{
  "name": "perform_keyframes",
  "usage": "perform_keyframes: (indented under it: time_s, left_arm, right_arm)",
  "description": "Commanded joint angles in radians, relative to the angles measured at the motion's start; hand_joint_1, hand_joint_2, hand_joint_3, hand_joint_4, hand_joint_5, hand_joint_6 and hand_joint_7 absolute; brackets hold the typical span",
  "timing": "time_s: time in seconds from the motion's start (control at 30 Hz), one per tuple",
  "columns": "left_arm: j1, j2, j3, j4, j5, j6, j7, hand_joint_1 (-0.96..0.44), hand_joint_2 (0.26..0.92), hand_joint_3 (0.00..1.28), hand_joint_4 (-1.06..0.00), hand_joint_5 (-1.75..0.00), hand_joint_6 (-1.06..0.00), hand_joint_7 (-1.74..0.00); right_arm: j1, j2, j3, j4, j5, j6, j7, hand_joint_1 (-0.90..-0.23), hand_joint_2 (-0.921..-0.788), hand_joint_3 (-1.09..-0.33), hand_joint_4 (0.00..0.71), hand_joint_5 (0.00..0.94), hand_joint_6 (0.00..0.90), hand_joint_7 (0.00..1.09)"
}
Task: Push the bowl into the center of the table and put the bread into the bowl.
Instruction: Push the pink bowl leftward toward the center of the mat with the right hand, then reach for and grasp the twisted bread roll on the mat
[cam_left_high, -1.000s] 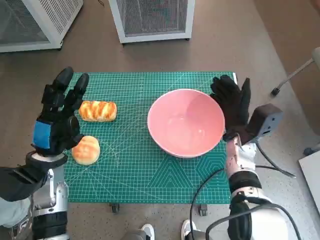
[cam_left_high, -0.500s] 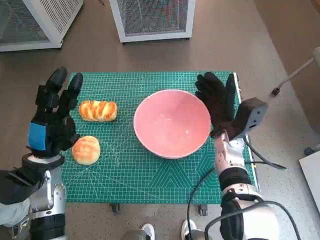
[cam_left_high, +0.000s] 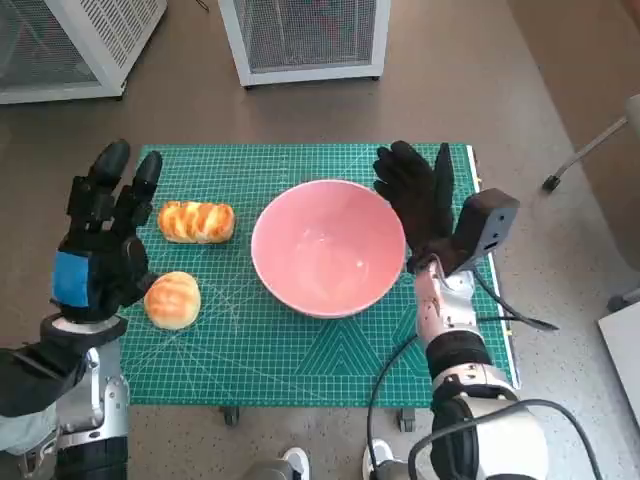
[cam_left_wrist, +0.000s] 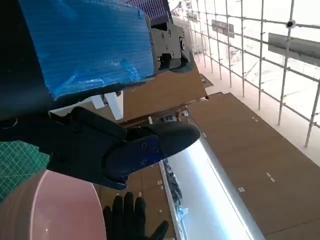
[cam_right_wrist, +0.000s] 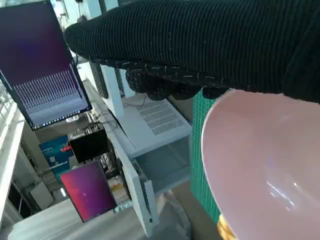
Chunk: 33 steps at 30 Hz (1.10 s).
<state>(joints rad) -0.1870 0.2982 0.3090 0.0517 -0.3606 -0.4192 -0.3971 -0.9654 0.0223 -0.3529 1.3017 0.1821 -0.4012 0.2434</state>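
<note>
The left hand (cam_left_high: 100, 245) is hovering with fingers spread and gripping nothing, just beside the long bread (cam_left_high: 196, 221) and the round bun (cam_left_high: 172, 299), so it is risking knocking either one away when it is reaching in. Near the mat's (cam_left_high: 300, 365) middle, the smooth pink bowl (cam_left_high: 328, 247) is sitting upright and empty. The right hand (cam_left_high: 418, 200) is lying flat against its rim, fingers extended and grasping nothing, and any further shove is risking sliding the bowl into the breads.

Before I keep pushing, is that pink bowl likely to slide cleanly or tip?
The pink bowl looks wide and low, so tipping seems unlikely. It sits empty on the flat green mat and probably slides easily. The right hand presses near its rim, so it might rock slightly.
</note>
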Motion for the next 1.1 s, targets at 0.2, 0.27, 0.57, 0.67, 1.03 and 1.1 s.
perform_keyframes:
  time_s: [0.2, 0.27, 0.57, 0.67, 1.03, 1.1]
  left_arm:
    - [0.020, 0.004, 0.004, -0.040, 0.000, 0.024, 0.017, -0.69, 0.921, 0.62, -0.23, -0.02, 0.00, -0.51]
    - [0.013, 0.009, 0.009, -0.035, 0.002, 0.028, 0.021, -0.69, 0.921, 0.62, -0.23, -0.02, 0.00, -0.51]
    - [-0.016, 0.016, 0.016, 0.001, 0.013, 0.021, 0.028, -0.67, 0.921, 0.62, -0.24, -0.02, 0.00, -0.51]
    - [-0.027, 0.020, 0.018, 0.015, 0.019, 0.015, 0.030, -0.66, 0.921, 0.62, -0.24, -0.02, 0.00, -0.51]
    - [-0.097, 0.093, 0.036, 0.031, 0.151, 0.018, 0.099, -0.67, 0.921, 0.58, -0.25, -0.03, 0.00, -0.53]
    - [-0.110, 0.126, 0.036, 0.020, 0.215, 0.028, 0.130, -0.68, 0.921, 0.54, -0.26, -0.03, 0.00, -0.55]
  right_arm:
    - [0.001, -0.051, -0.004, -0.003, -0.001, -0.008, 0.008, -0.634, -0.921, -0.871, 0.172, 0.003, 0.148, 0.22]
    - [0.005, -0.083, -0.005, -0.036, 0.004, -0.081, 0.035, -0.619, -0.921, -0.888, 0.173, 0.003, 0.143, 0.22]
    - [0.036, -0.122, -0.006, -0.125, 0.039, -0.289, 0.145, -0.653, -0.921, -0.900, 0.174, 0.003, 0.126, 0.21]
    - [0.051, -0.128, -0.004, -0.159, 0.057, -0.327, 0.190, -0.661, -0.921, -0.898, 0.178, 0.004, 0.131, 0.22]
    - [0.166, -0.148, 0.044, -0.392, 0.136, -0.404, 0.385, -0.672, -0.921, -0.879, 0.177, 0.000, 0.120, 0.23]
    - [0.180, -0.152, 0.052, -0.419, 0.149, -0.405, 0.409, -0.679, -0.921, -0.871, 0.173, 0.000, 0.116, 0.23]
